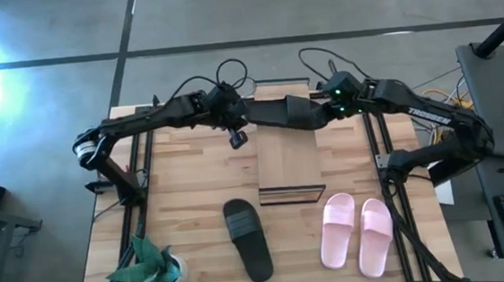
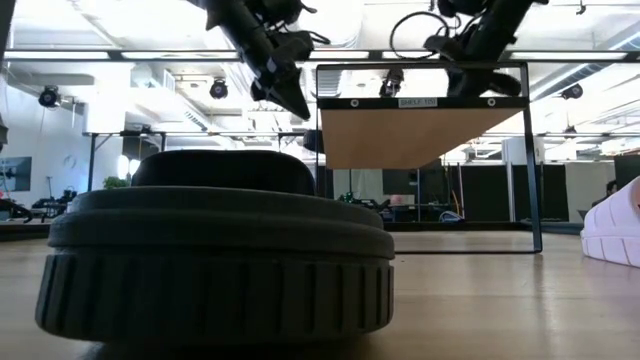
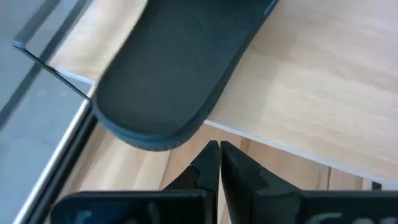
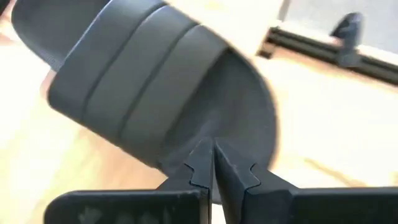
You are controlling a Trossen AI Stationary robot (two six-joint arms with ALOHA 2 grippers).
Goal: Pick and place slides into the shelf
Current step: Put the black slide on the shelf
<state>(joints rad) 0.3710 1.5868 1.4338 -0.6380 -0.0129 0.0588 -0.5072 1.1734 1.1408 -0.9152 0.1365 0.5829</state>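
1. Just ahead of the right gripper (image 4: 213,163), its fingers pressed together, lies 1 black slide (image 1: 279,114) on the shelf (image 1: 290,160).
2. Opposite it, the left gripper (image 3: 219,163), fingers also pressed together, sits at the slide's other end.
3. Well beyond both, on the table (image 1: 191,173): 1 black slide (image 1: 247,238) and 2 pink slides (image 1: 356,232).

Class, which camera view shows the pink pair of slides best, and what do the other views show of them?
The high view: both pink slides lie side by side on the table, whole and unobstructed, in front of the shelf. The low view catches only one pale edge at its right border. Neither wrist view shows them.
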